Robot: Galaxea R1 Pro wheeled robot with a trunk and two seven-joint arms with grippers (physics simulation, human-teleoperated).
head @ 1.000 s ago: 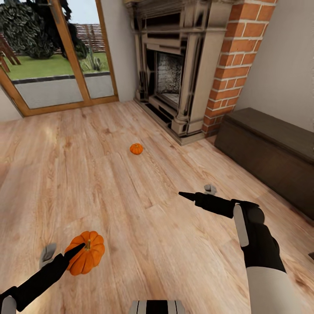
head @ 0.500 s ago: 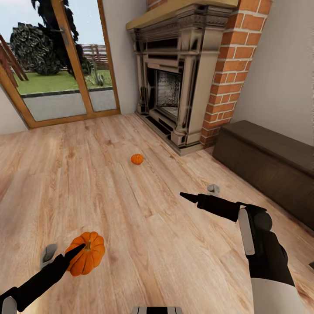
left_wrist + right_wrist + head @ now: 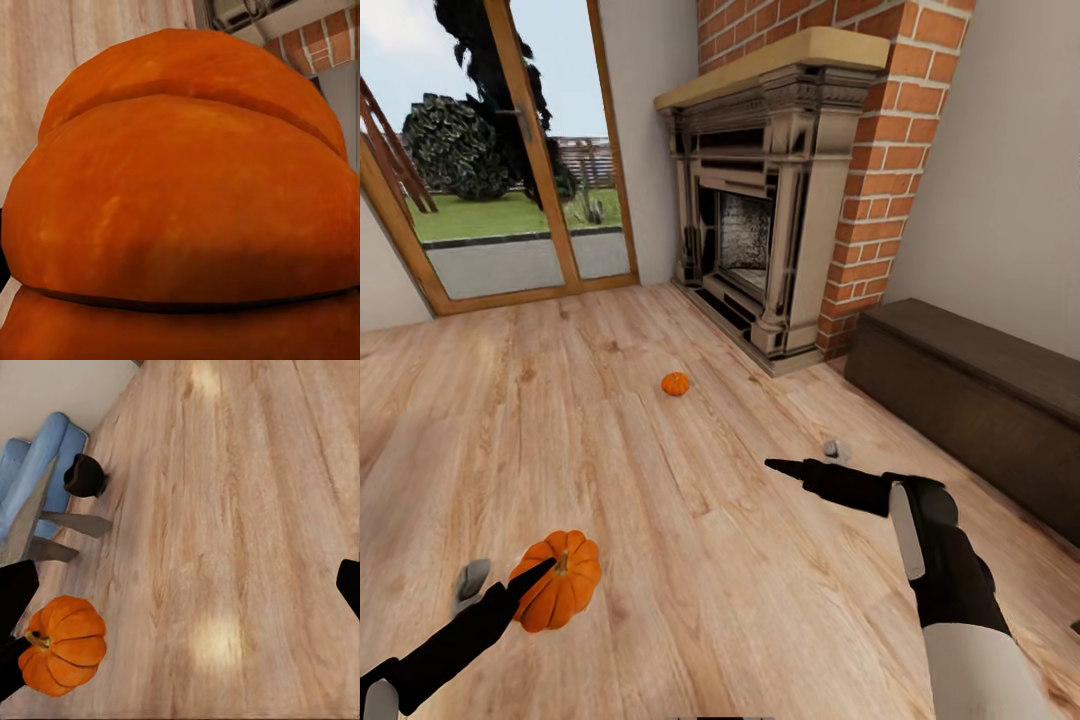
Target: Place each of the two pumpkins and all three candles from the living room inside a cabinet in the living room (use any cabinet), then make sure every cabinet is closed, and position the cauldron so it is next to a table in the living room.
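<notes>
Presently: left end effector [image 3: 525, 590] clenched on pumpkin [image 3: 560, 580], carried for stowing; cabinet [image 3: 980, 400] ahead of right end effector [image 3: 775, 466], grip state undeterminable; second pumpkin [image 3: 675, 384] beyond.

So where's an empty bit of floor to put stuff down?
The wooden floor is bare between the small orange pumpkin and the glass doors, and between both claws. It's tighter by the stone fireplace and long dark-brown cabinet.

Left pincer [image 3: 535, 583] clamped low at the near left, right pincer [image 3: 785, 467] outstretched, state unclear.
</notes>
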